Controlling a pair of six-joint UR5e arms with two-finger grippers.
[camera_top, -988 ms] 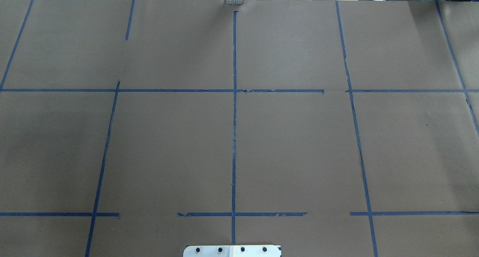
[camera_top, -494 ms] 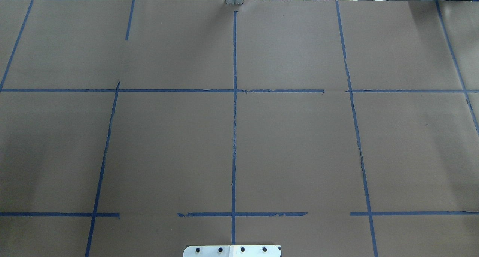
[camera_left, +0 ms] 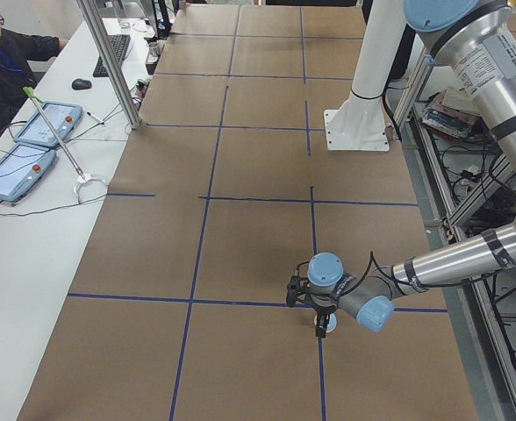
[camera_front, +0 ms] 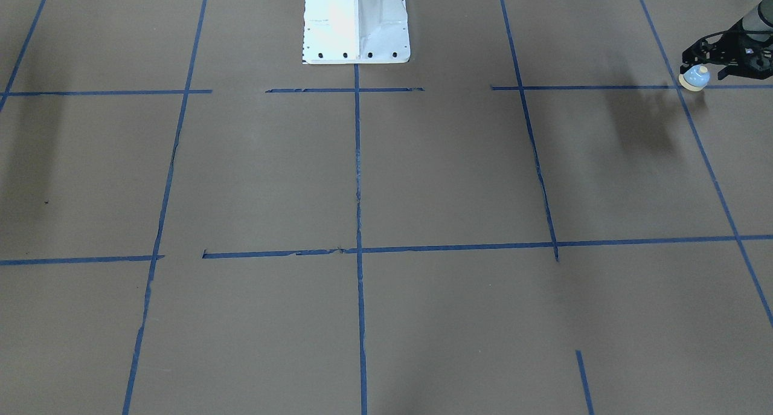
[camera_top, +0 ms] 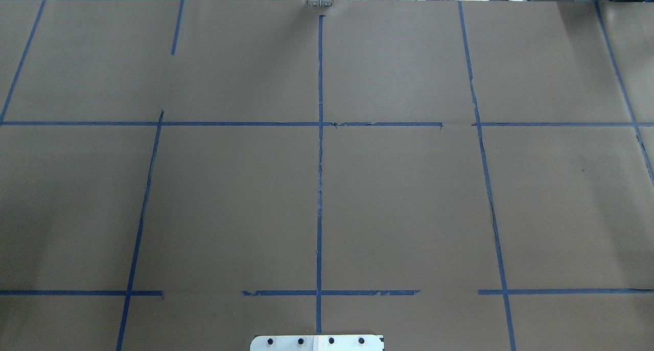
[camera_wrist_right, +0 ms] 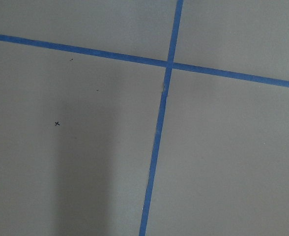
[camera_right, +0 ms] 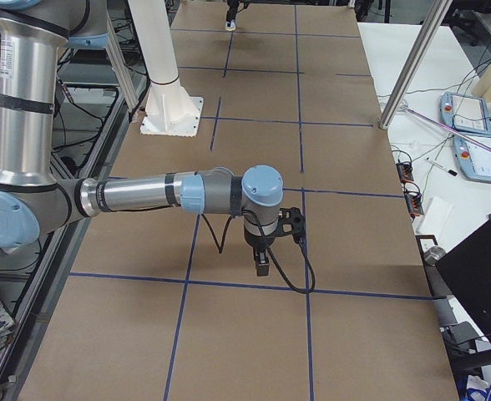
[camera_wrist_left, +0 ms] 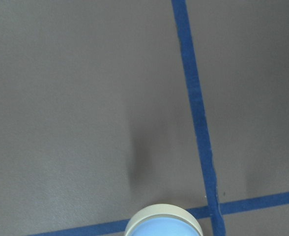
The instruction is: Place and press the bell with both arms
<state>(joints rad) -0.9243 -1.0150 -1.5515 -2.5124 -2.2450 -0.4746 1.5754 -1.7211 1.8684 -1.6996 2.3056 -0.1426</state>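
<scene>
The light-blue bell (camera_front: 695, 77) with its cream base is at the far right edge of the front-facing view, by a blue tape crossing. My left gripper (camera_front: 700, 69) is open above it and points down. The bell's dome fills the bottom edge of the left wrist view (camera_wrist_left: 161, 225). In the left-side view my left gripper (camera_left: 325, 323) hangs low over the tape line. My right gripper (camera_right: 262, 261) shows only in the right-side view, pointing down near the paper; I cannot tell whether it is open or shut. No arm or bell appears in the overhead view.
The brown paper table top (camera_top: 409, 203) carries a blue tape grid. The white bolted pedestal (camera_front: 356, 22) stands at the robot's edge. A side table with tablets (camera_left: 39, 123), a metal post (camera_left: 109, 61) and a seated operator lies beyond the far edge.
</scene>
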